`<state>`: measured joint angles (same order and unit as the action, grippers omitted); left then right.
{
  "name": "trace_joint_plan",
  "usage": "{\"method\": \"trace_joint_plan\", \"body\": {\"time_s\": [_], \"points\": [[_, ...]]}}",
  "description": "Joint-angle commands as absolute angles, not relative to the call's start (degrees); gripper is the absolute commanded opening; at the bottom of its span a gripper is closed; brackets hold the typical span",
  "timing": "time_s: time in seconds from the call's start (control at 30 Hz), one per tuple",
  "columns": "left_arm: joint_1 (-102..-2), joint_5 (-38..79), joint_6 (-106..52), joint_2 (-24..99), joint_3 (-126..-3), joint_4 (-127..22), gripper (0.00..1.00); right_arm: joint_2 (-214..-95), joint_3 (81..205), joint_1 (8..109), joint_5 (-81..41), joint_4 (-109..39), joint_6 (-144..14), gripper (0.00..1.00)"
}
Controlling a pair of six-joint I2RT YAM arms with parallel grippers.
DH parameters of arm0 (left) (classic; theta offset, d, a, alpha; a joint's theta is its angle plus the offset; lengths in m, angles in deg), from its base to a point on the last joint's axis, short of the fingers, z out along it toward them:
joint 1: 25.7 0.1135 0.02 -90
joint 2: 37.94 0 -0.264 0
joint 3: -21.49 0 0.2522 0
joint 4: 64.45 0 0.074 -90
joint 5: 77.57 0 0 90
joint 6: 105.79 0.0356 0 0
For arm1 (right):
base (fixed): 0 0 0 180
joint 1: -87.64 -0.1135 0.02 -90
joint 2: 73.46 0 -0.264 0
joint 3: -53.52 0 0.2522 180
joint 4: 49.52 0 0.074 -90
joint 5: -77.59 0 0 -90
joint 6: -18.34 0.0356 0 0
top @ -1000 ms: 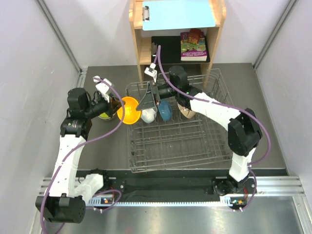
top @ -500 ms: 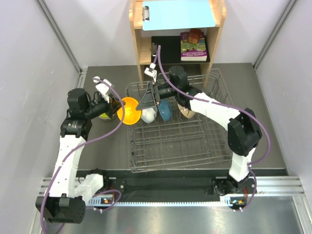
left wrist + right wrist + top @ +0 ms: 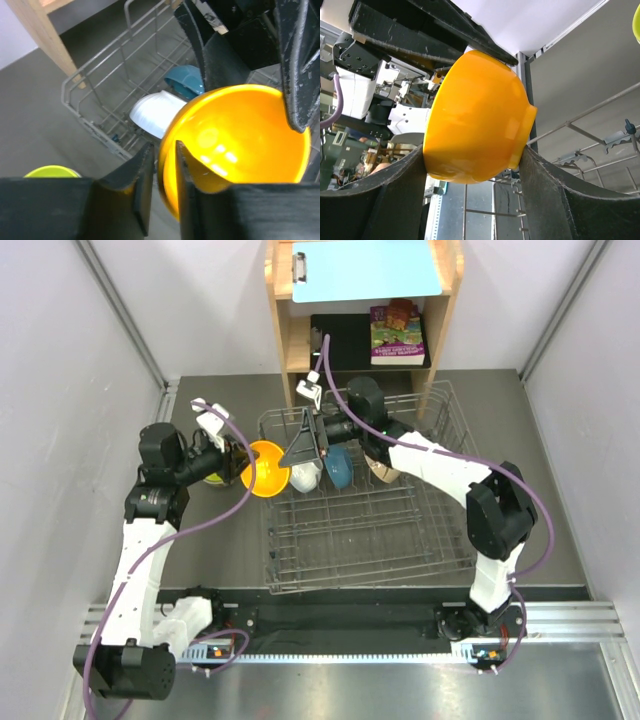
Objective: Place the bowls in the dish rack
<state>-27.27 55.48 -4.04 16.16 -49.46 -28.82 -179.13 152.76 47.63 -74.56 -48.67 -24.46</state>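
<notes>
Since the earlier frame, the left gripper [image 3: 238, 454] has begun to open; the right arm shows no visible change. The left jaws are loosening on the rim of the orange bowl [image 3: 265, 468], one finger inside the rim and one outside. The bowl is held on edge at the rack's left side, toward the far-left corner of the table [image 3: 220, 540]. The right gripper [image 3: 472, 147] has its jaws spread wide, bracketing the same bowl from rim to foot; whether they press on it cannot be told. The white bowl [image 3: 305, 477], blue bowl [image 3: 338, 466] and one beige speckled bowl [image 3: 385, 472] stand on edge in the rack's far row. The lime green bowl [image 3: 213, 478] sits on the table left of the rack.
</notes>
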Motion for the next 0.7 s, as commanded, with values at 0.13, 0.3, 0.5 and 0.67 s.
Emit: {"method": "trace_joint_plan", "body": {"time_s": [0.13, 0.3, 0.5, 0.67], "points": [[-27.5, 58.7, -5.0, 14.9, -50.1, -31.5, 0.6, -178.8, 152.0, 46.9, -74.2, -53.7, -25.5, 0.0], [-26.1, 55.4, -8.8, 14.5, -51.2, -32.6, 0.76, -177.8, 151.7, 47.2, -71.6, -50.4, -28.6, 0.0], [-22.1, 52.4, -10.9, 14.6, -52.4, -34.0, 0.99, -175.3, 153.2, 48.8, -66.2, -41.3, -36.8, 0.0], [-19.6, 47.0, -11.9, 15.6, -53.1, -34.2, 0.99, -170.8, 153.6, 51.3, -58.5, -33.5, -44.3, 0.0]]}}
